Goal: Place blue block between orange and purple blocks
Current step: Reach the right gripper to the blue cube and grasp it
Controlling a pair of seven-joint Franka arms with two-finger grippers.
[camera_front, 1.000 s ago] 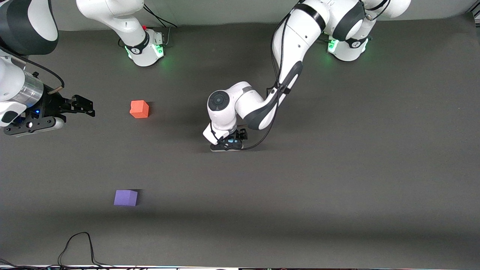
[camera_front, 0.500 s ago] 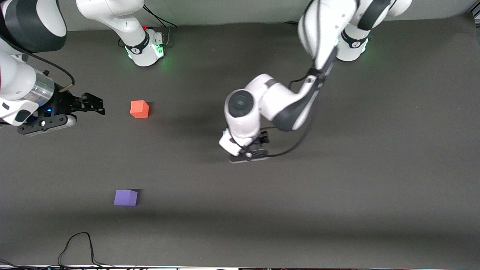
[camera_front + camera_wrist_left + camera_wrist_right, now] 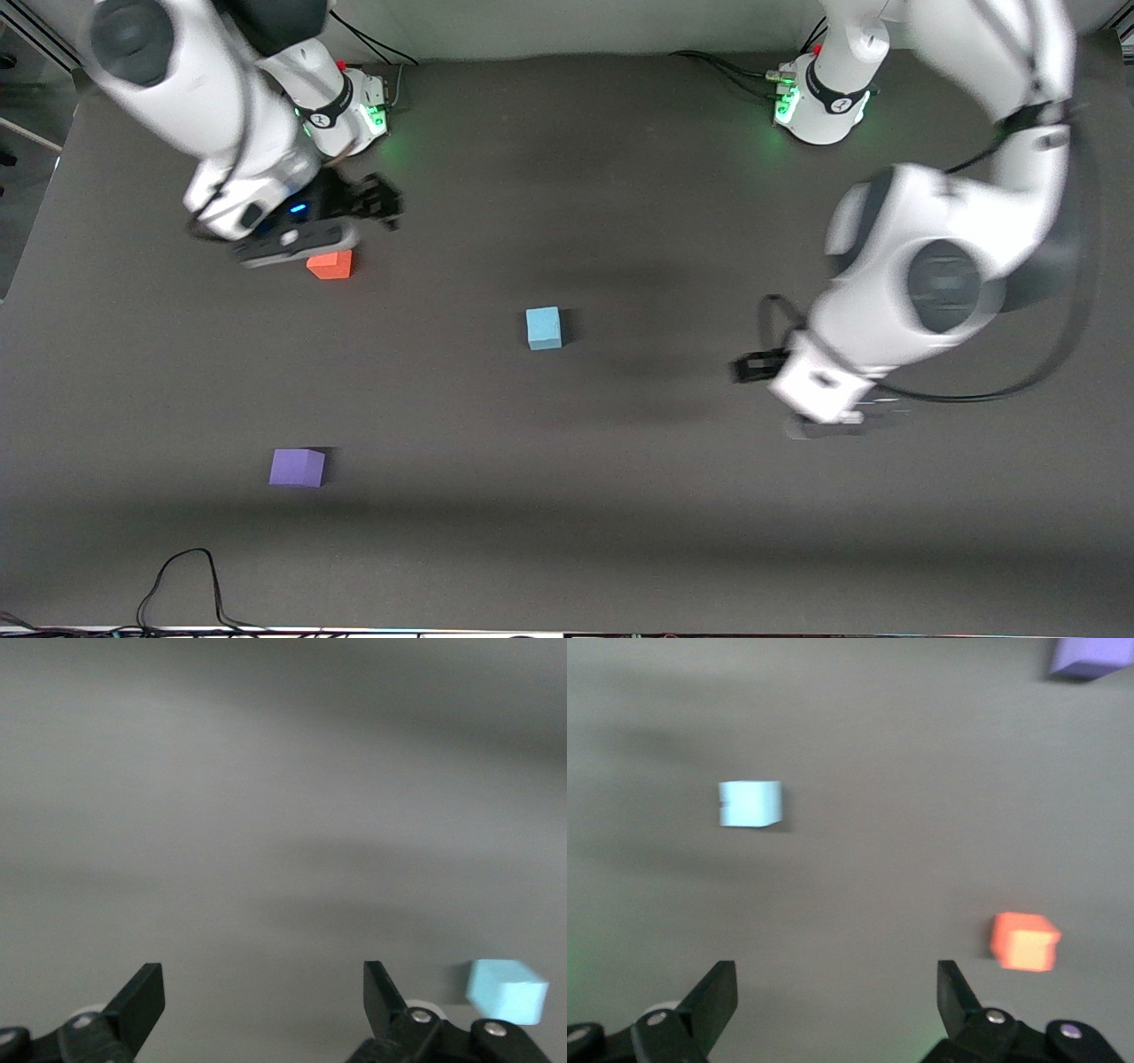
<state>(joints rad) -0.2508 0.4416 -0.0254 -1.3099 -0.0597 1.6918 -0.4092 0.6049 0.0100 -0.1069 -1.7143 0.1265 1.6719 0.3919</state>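
Orange block (image 3: 330, 264) half hidden under spread-fingered right gripper (image 3: 376, 202), left gripper (image 3: 749, 366) likewise empty, blurred.

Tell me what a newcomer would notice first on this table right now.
Three small cubes on the dark table: the blue block alone mid-table, the orange block toward the right arm's end, the purple block nearer the front camera. The open right gripper hangs by the orange block; the open left gripper is over bare mat, holding nothing.
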